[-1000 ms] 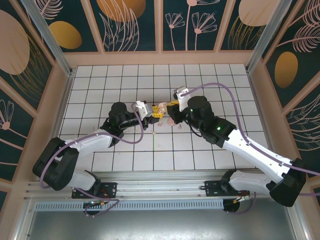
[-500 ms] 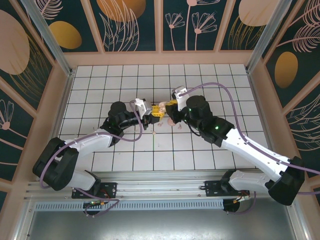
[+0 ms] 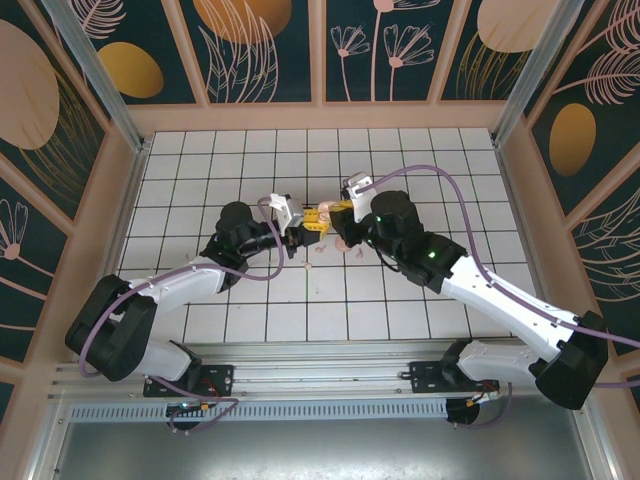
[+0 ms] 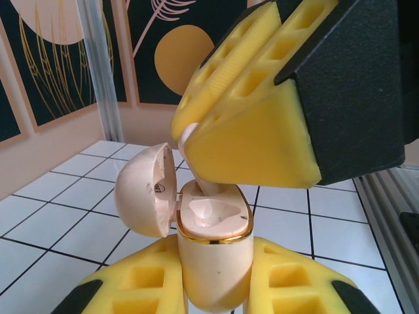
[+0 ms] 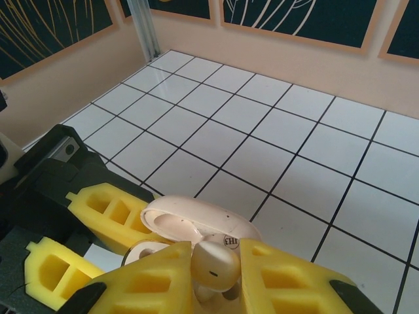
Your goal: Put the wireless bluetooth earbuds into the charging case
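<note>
Down at the near edge both arms reach in over the tiled table (image 3: 200, 170). A small pale piece (image 3: 308, 266) lies loose on a tile short of the grippers. It could be the second bud, but it's too small to tell.

On to mid-table. The left gripper (image 4: 213, 288) is clamped on the body of the charging case (image 4: 213, 258) and holds it upright off the tiles. The lid (image 4: 145, 190) is swung open to one side.

Right above it, the right gripper (image 5: 216, 288) pinches an earbud (image 5: 213, 261) between its yellow pads. The bud's lower end is right at the case's open mouth, touching or just entering; I can't say which.

So this looks like the insertion itself. Next it wants a short, straight push down into the well with the stem lined up. Then comes a clean release that doesn't drag the bud back out, while the left gripper holds steady.

Against a second ago, the right arm has barely moved and the two grippers sit about as close together as before. Both grips are unchanged.
</note>
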`<action>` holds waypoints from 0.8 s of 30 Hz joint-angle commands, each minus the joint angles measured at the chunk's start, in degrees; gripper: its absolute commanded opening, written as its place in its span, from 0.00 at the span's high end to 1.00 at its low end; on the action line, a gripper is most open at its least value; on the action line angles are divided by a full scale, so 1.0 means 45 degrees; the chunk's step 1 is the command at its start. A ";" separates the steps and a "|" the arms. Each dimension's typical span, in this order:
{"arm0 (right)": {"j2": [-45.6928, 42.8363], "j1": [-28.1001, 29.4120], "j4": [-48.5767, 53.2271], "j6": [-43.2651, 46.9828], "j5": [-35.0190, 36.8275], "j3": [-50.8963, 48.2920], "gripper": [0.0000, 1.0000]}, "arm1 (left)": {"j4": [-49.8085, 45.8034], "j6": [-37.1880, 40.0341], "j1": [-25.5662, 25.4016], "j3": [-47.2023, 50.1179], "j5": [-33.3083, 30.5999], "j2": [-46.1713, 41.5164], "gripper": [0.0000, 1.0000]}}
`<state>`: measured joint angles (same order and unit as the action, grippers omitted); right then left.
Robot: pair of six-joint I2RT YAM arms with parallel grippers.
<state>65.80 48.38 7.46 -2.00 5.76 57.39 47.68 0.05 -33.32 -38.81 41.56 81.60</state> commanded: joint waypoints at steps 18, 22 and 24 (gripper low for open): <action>-0.0243 -0.0605 -0.0007 -0.0768 -0.2049 0.0362 0.62 | 0.0288 -0.0108 -0.0038 -0.0521 0.0161 -0.0221 0.85; -0.0393 -0.1033 -0.0161 -0.1121 -0.2926 0.0387 0.56 | 0.0186 -0.0076 -0.0040 -0.0523 0.0149 -0.0240 0.85; -0.0490 -0.1244 -0.0264 -0.1299 -0.3371 0.0389 0.54 | 0.0161 -0.0071 -0.0037 -0.0519 0.0134 -0.0263 0.85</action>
<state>65.52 43.92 7.51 -5.72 -5.10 57.39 47.68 -0.30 -33.34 -39.40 41.95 81.60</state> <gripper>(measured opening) 0.455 0.189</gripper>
